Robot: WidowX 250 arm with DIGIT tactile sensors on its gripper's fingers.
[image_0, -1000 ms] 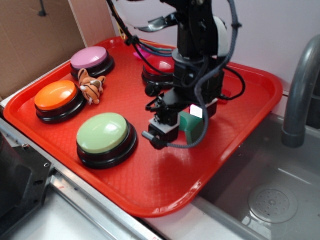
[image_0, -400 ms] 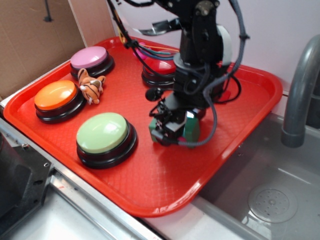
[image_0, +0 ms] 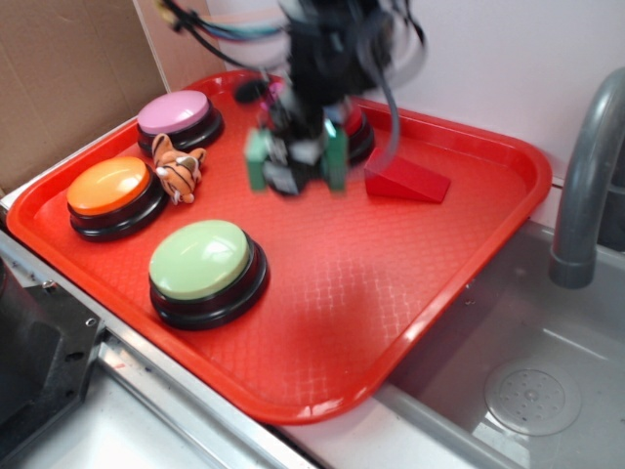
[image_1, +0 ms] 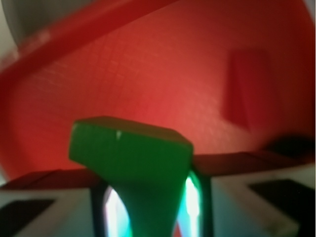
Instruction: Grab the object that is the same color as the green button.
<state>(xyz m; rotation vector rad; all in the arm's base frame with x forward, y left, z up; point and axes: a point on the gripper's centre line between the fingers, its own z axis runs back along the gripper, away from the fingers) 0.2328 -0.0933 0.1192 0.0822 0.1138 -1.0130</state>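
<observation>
The exterior camera looks down at an angle from the front, taking in the whole red tray [image_0: 469, 283] and the sink [image_0: 532, 391] to its right. The wrist camera sits close behind the gripper [image_1: 148, 207] (very near, blurred), facing out over the tray floor. Both views share the tray and the red wedge [image_0: 406, 182] [image_1: 245, 89]

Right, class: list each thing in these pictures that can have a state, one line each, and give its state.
gripper: shut on the green block, raised above the tray
green block: held between the fingers, off the tray
green button: on the tray, nothing pressing it
orange button: on the tray, untouched
pink button: on the tray, untouched
red wedge: lying flat on the tray
toy tiger: lying between the pink and orange buttons
</observation>
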